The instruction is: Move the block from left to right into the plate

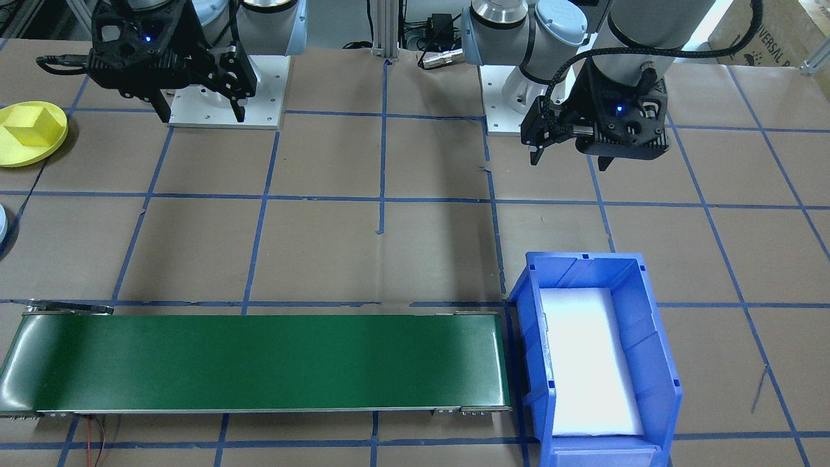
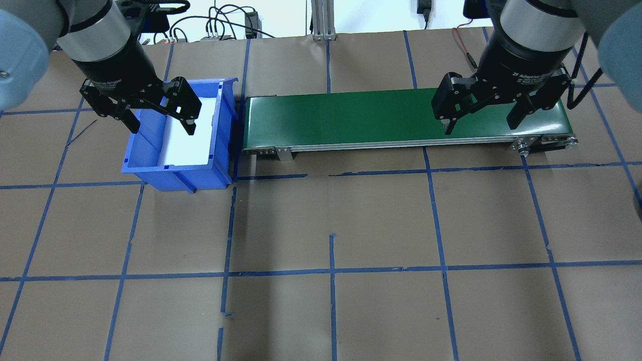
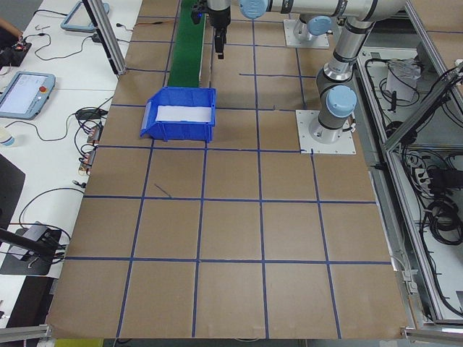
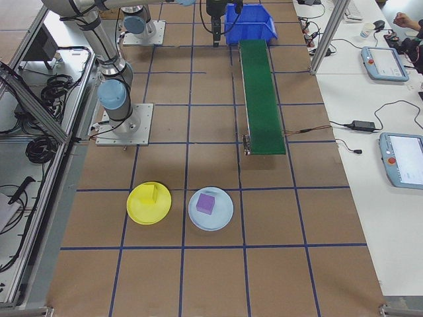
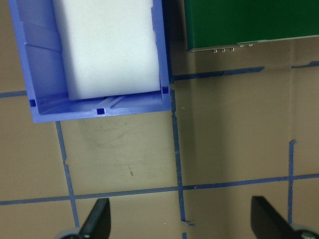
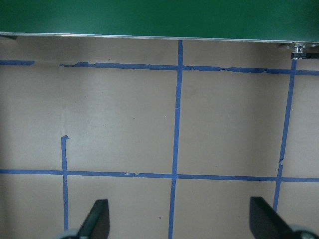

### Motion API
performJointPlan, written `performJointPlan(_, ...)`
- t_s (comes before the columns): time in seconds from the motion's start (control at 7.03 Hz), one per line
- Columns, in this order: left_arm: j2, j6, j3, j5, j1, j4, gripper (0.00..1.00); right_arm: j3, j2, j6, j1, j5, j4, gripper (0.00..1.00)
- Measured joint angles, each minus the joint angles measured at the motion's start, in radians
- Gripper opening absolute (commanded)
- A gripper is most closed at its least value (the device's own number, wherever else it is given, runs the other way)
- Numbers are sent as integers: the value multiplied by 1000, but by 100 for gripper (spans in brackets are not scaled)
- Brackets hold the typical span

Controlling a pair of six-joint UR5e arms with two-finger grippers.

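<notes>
Both my grippers hang empty above the brown paper-covered table (image 2: 331, 210) with fingers spread: my left gripper (image 2: 156, 111) beside the blue plastic bin (image 2: 173, 170), my right gripper (image 2: 481, 113) beside the green conveyor belt (image 2: 351, 118). A yellow foam cube (image 1: 34, 126) already sits in the round yellow plastic plate (image 1: 19, 155), off to my right, beside a pale blue round plate (image 4: 221, 218) holding a purple cube (image 4: 205, 203).

The risk I judge from here is wasted motion: the belt is bare and the bin shows only a white foam liner (image 2: 188, 135), so reaching down could close on nothing or catch the bin wall.

The plates lie outside the overhead and both wrist views, and the front view cuts the yellow plate at its edge. The bin's near inner corners are partly hidden by its walls.
</notes>
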Motion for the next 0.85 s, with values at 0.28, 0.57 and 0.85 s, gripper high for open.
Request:
performJointPlan(0.28, 0, 0, 0, 0, 0, 0, 100, 0, 0, 6, 0, -2, 1, 100)
performJointPlan(0.57, 0, 1, 0, 0, 0, 0, 100, 1, -1, 9, 1, -4, 0, 100)
performJointPlan(0.85, 0, 1, 0, 0, 1, 0, 100, 2, -1, 9, 1, -6, 1, 100)
